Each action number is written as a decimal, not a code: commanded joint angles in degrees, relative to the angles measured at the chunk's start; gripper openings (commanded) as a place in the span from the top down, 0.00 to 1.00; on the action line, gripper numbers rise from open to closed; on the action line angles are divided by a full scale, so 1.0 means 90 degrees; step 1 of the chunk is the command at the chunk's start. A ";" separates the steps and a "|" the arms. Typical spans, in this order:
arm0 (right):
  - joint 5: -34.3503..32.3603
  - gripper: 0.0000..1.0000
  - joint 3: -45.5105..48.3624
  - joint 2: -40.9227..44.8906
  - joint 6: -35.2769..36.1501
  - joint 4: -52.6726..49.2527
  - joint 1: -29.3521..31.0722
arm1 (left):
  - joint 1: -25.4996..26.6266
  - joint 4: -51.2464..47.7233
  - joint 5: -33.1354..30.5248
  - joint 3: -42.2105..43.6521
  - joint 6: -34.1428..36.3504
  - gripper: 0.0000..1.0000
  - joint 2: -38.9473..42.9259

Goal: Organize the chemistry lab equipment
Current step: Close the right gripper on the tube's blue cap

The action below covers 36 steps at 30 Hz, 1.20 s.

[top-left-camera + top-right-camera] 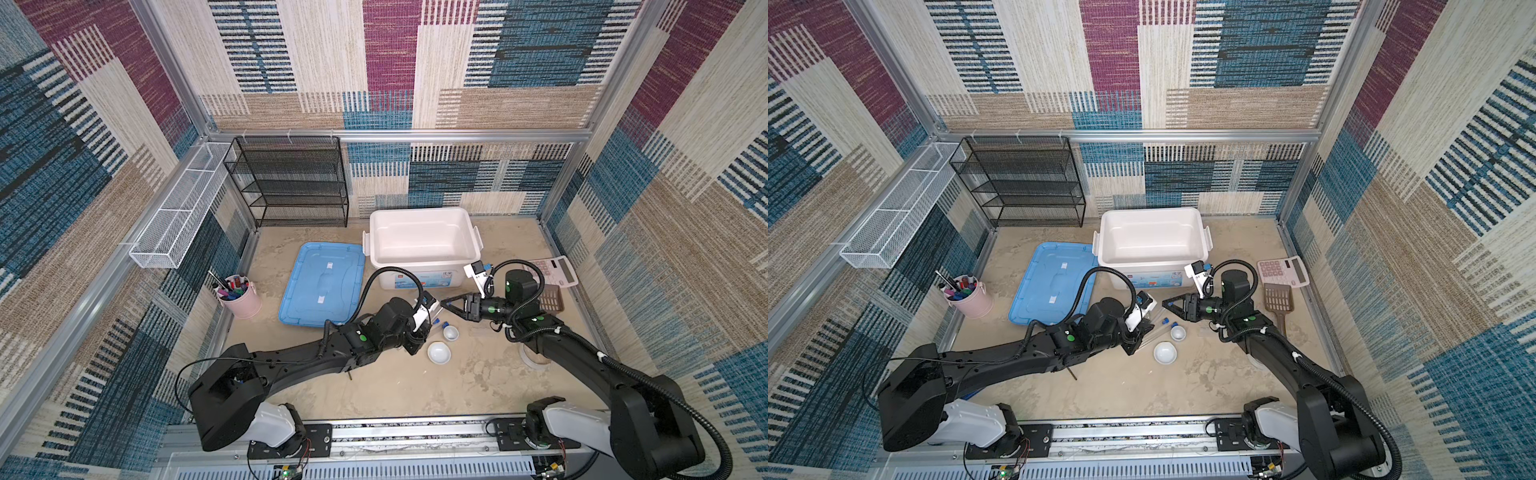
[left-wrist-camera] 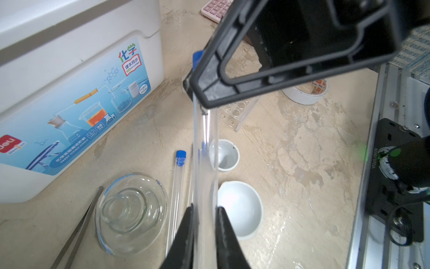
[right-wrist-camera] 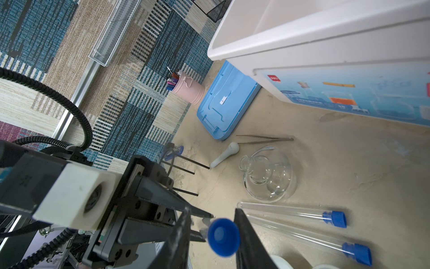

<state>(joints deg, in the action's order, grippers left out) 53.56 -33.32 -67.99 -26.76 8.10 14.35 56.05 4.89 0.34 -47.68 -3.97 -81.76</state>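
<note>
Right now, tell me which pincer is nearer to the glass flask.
Left. The left pincer grips the test tube at its closed end, just beside the flask. The right pincer stands farther off, around the blue cap.

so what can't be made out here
- black ring tripod: top views, under the left arm, only a leg tip shows
- pestle: top views, hidden by the left arm
- clear rack: left wrist view, partly behind the right gripper
- held test tube's closed end: left wrist view, past the edge
</note>
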 commanded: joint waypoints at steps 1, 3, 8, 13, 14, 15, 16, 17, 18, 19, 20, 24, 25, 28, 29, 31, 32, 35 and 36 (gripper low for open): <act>0.0055 0.66 0.0038 0.0020 -0.0113 0.0223 0.0013 | 0.0006 0.0315 -0.0053 -0.0024 0.0043 0.89 -0.0018; 0.0064 0.68 0.0062 0.0026 -0.0105 0.0214 0.0013 | 0.0007 0.0363 -0.0044 -0.0012 0.0012 0.89 -0.0032; 0.0029 0.71 0.0082 0.0070 -0.0112 0.0204 0.0009 | 0.0008 0.0404 -0.0037 -0.0022 -0.0018 0.89 -0.0066; -0.0035 0.75 0.0100 0.0117 -0.0102 0.0194 0.0017 | 0.0008 0.0411 -0.0010 -0.0020 0.0001 0.89 -0.0063; -0.0047 0.76 0.0099 0.0115 -0.0103 0.0194 0.0010 | 0.0012 0.0412 -0.0011 -0.0013 0.0006 0.89 -0.0076; -0.0062 0.76 0.0099 0.0132 -0.0102 0.0194 0.0014 | 0.0003 0.0415 -0.0008 0.0004 0.0015 0.89 -0.0087; -0.0079 0.77 0.0104 0.0132 -0.0103 0.0194 0.0008 | 0.0003 0.0414 0.0000 0.0005 0.0005 0.89 -0.0086; -0.0091 0.78 0.0107 0.0139 -0.0102 0.0194 0.0017 | 0.0011 0.0414 0.0011 0.0008 0.0004 0.89 -0.0096; -0.0101 0.78 0.0113 0.0142 -0.0102 0.0194 0.0014 | 0.0018 0.0429 0.0026 0.0019 0.0006 0.89 -0.0096; -0.0128 0.79 0.0113 0.0144 -0.0102 0.0194 0.0012 | 0.0020 0.0425 0.0032 0.0026 -0.0007 0.89 -0.0105; -0.0140 0.79 0.0118 0.0145 -0.0102 0.0203 0.0012 | 0.0016 0.0431 0.0041 0.0035 -0.0008 0.89 -0.0105; -0.0184 0.81 0.0129 0.0180 -0.0105 0.0214 0.0008 | 0.0021 0.0452 0.0054 0.0054 -0.0018 0.89 -0.0101; -0.0196 0.81 0.0137 0.0187 -0.0102 0.0209 0.0015 | 0.0025 0.0468 0.0050 0.0058 -0.0016 0.89 -0.0096; -0.0257 0.81 0.0158 0.0185 -0.0103 0.0213 0.0022 | 0.0031 0.0482 0.0056 0.0058 -0.0023 0.89 -0.0094; -0.0266 0.81 0.0165 0.0198 -0.0102 0.0213 0.0024 | 0.0023 0.0492 0.0053 0.0064 -0.0028 0.89 -0.0096; -0.0307 0.81 0.0177 0.0208 -0.0102 0.0204 0.0015 | 0.0031 0.0482 0.0001 0.0055 -0.0054 0.84 -0.0111; -0.0359 0.81 0.0177 0.0225 -0.0091 0.0178 0.0026 | 0.0024 0.0478 -0.0016 0.0054 -0.0086 0.79 -0.0105; -0.0710 0.82 0.0134 0.0323 0.0010 -0.0047 0.0017 | 0.0030 0.0492 -0.0085 0.0105 -0.0156 0.50 -0.0069; -0.0857 0.82 0.0116 0.0366 0.0056 -0.0139 0.0019 | 0.0029 0.0509 -0.0141 0.0129 -0.0173 0.45 -0.0044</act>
<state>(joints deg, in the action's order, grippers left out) 49.52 -31.75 -65.49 -27.53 7.79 14.55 56.27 7.90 0.32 -46.89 -4.58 -82.63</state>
